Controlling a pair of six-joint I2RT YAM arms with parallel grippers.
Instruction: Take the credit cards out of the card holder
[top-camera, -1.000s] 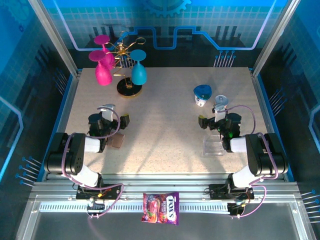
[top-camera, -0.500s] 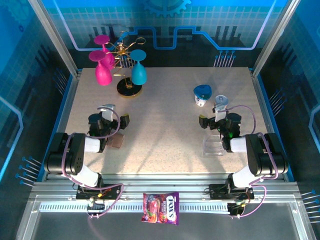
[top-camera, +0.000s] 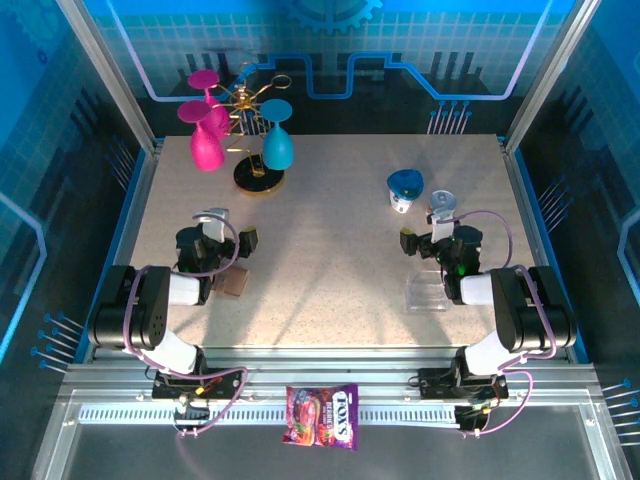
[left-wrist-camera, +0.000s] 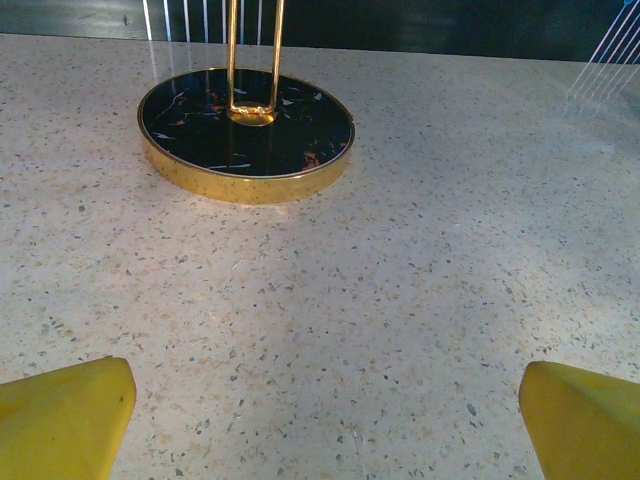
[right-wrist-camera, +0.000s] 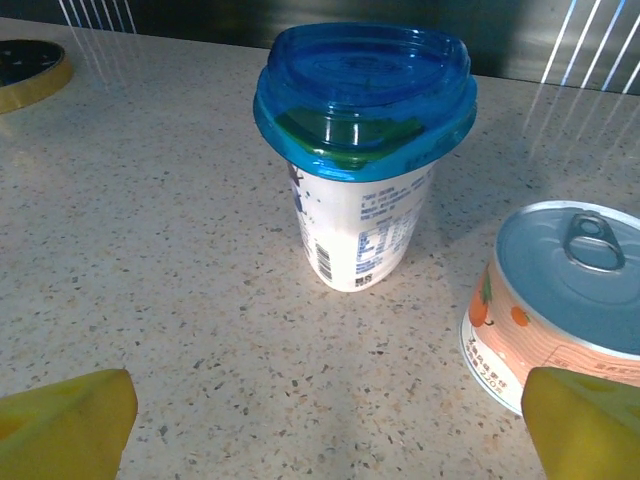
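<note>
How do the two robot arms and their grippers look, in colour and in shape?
The left arm and right arm: chunky black links, white sections, looping lilac cables. The left gripper and right gripper: yellow wedge-shaped fingertips.

- My overhead picture is bright and even across the table (top-camera: 340, 250); the walls (top-camera: 50, 120) are dim blue.
- From my left wrist, white glare streaks at 1 o'clock.
- From my right wrist, the cup (right-wrist-camera: 362, 215) is sharp, with a soft shadow toward 3 o'clock.

Card holder (top-camera: 234, 284) on table's (top-camera: 330, 270) near left, rack (top-camera: 257, 176) behind it; cup (top-camera: 404, 188) just left of can (top-camera: 441, 206).
</note>
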